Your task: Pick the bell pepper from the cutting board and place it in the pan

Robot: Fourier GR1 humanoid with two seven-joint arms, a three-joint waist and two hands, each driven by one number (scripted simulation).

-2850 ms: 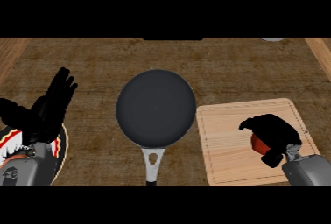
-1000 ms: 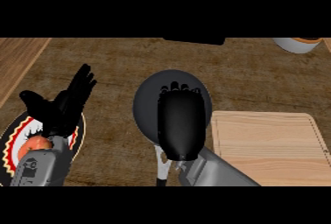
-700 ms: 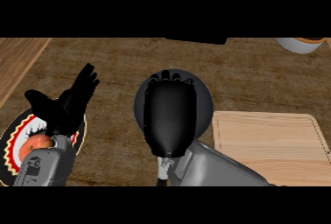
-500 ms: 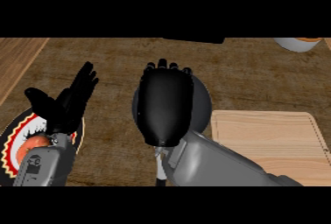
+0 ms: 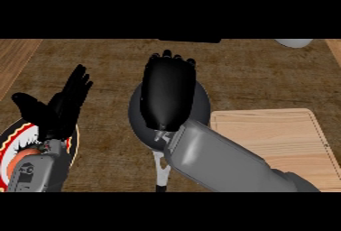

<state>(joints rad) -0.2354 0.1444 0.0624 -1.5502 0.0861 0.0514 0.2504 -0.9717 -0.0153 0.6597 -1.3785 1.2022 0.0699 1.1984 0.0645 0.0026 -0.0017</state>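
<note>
1. Where the view's left edge begins, a strip of lighter wood [image 5: 16,56] runs beside a dark brown, grained counter [image 5: 266,76] that fills most of the scene.
2. At lower left a plate [image 5: 15,135] with a red, black and white rim lies on the counter, partly under the left forearm.
3. Above the plate, the left hand [image 5: 60,108] rests open, fingers straight and pointing up the view, thumb spread to the left.
4. At centre a dark pan [image 5: 200,108] sits on the counter, its pale handle [image 5: 162,169] pointing toward the lower edge.
5. Over the pan, the right hand [image 5: 168,92] lies back-up and covers most of the bowl; its fingertips reach past the pan's far rim.
6. Whether the right hand's fingers are curled round anything cannot be told from above, as only the back of the hand shows.
7. From the hand, the grey right forearm [image 5: 226,162] slants down to the lower right corner, crossing the pan's near rim and the board's left corner.
8. At right, a light wooden board [image 5: 279,135] lies just beside the pan, its visible top bare.
9. No view shows the pepper; the hand hides the pan's inside.
10. Along the top edge, a dark object [image 5: 190,40] shows at centre and a pale round vessel [image 5: 293,43] at upper right, both cut off.
</note>
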